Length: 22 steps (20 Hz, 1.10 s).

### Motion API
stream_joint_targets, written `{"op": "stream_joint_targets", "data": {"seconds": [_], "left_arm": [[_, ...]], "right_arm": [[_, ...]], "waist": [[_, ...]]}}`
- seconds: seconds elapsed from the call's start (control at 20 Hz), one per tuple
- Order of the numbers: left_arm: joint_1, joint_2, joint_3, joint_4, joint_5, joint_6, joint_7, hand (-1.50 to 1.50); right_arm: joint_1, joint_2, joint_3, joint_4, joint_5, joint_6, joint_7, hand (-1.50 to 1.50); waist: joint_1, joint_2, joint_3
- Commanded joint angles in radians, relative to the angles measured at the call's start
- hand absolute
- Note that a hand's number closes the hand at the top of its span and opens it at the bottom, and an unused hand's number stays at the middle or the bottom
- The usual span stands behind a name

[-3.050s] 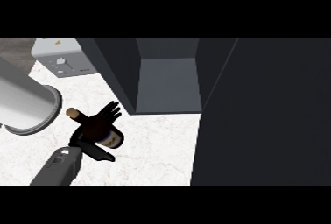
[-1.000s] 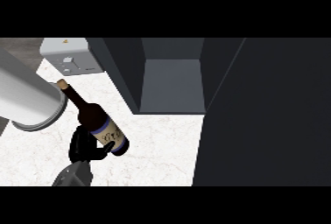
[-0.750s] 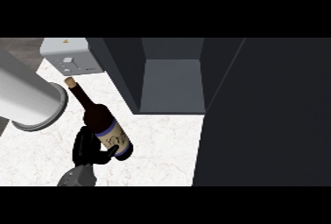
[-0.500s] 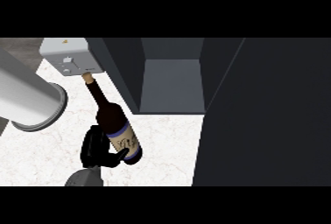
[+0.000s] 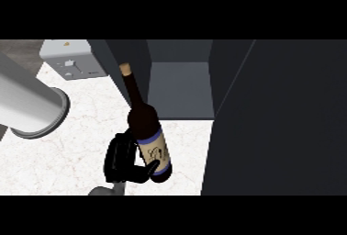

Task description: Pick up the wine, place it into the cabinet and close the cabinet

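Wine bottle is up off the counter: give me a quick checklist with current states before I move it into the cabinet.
1. Hold: the hand is curled round the lower body of the wine bottle. Ok.
2. Bottle clear of counter: it looks lifted, neck pointing up and away. Ok.
3. Cabinet open: the interior shows, with the door swung out at the view's right. Ok.
4. Path: the cork end already overlaps the cabinet's left wall in the head view; clearance there cannot tell.
5. Shelf space inside: the visible part holds nothing. Ok.
6. Grey cylinder at the left: apart from the bottle. Ok.
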Motion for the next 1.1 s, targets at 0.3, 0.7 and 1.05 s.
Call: {"op": "stream_joint_targets", "data": {"seconds": [0.3,0.7,1.05], "left_arm": [[-0.119,-0.001,-0.178,0.093,0.208,0.228,-0.079,1.5],[-0.291,-0.001,-0.164,0.38,0.325,0.184,-0.202,1.5],[-0.38,-0.001,-0.181,0.406,0.356,0.164,-0.228,1.5]], "right_arm": [[0.037,-0.026,-0.048,-0.041,-0.092,0.036,0.016,-1.5],[0.052,-0.022,-0.051,-0.041,-0.102,0.052,-0.011,-1.5],[0.086,0.027,0.001,0.025,-0.043,0.064,-0.094,-1.5]], "waist": [[-0.007,0.002,-0.001],[-0.016,0.004,-0.001],[-0.008,0.003,0.0]]}}
